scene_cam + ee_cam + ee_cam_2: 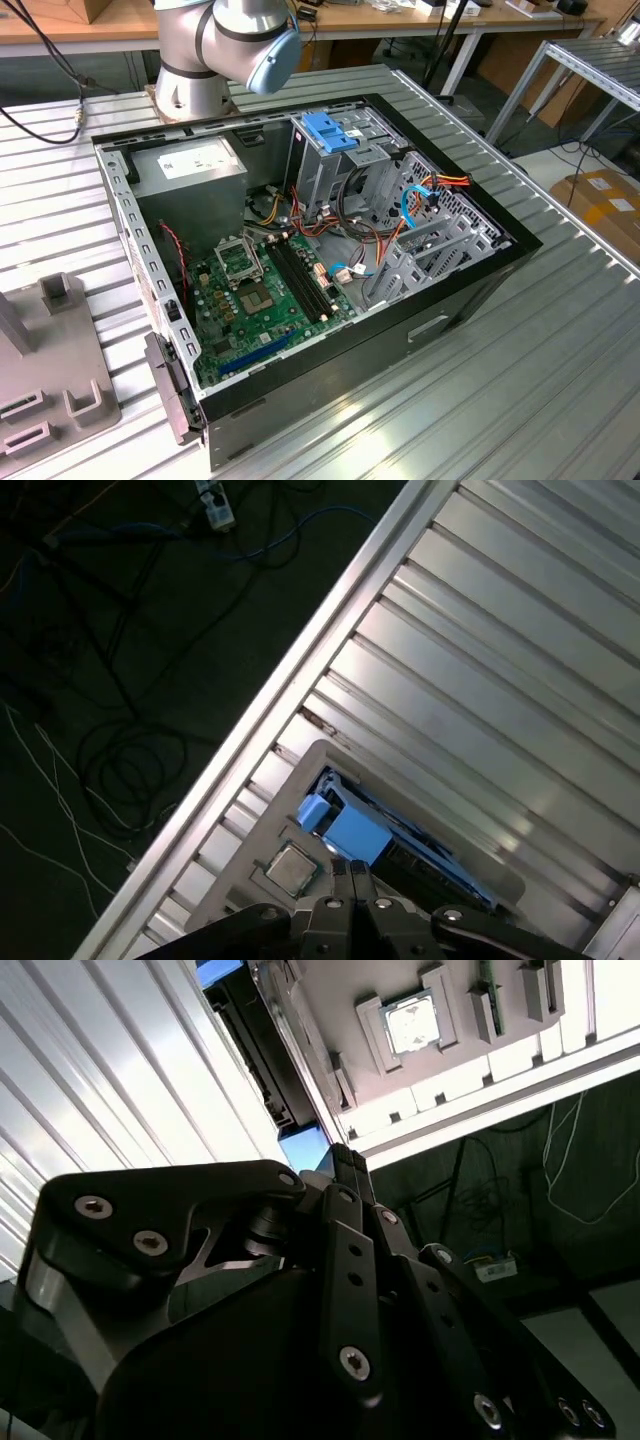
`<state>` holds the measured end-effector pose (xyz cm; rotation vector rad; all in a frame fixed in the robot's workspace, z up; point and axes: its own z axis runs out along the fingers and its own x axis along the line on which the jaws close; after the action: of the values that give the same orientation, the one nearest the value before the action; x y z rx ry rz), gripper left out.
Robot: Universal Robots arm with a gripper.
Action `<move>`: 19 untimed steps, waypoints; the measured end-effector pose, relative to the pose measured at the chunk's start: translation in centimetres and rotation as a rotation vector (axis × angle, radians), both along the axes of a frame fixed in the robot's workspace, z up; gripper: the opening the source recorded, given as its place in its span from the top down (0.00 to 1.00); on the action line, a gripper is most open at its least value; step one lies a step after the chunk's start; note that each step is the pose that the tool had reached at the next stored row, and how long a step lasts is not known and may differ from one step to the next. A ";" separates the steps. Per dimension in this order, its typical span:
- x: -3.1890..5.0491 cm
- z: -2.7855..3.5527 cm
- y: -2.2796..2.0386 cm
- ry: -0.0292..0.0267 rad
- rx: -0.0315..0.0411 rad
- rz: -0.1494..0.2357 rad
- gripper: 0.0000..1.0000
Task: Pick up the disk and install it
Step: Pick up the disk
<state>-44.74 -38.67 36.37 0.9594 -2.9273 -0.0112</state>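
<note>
Black gripper (351,870), fingertips pressed together, hovers above the blue-railed dark metal disk (356,830) in a grey plastic tray (90,372), which in the exterior view sits at eight o'clock of the open black computer case (330,385).

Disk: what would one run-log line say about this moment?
gripper: shut | disk: lying in grey tray, not picked up, gripper nearest it | PC case: open

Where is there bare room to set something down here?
Bare ribbed table at the exterior view's right of the computer case, and on its left, past the grey fixture. Inside the case: crowded with cables.
</note>
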 end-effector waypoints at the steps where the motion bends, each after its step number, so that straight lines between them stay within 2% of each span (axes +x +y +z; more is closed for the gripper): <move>1: 0.00 0.00 0.00 0.0000 0.0000 0.022 0.89; 16: 0.00 0.00 0.00 0.0000 -0.0001 0.030 0.89; 19: 0.00 0.00 0.01 0.0000 0.0000 0.044 0.89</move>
<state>-44.74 -38.67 36.37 1.0242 -2.9050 -0.0091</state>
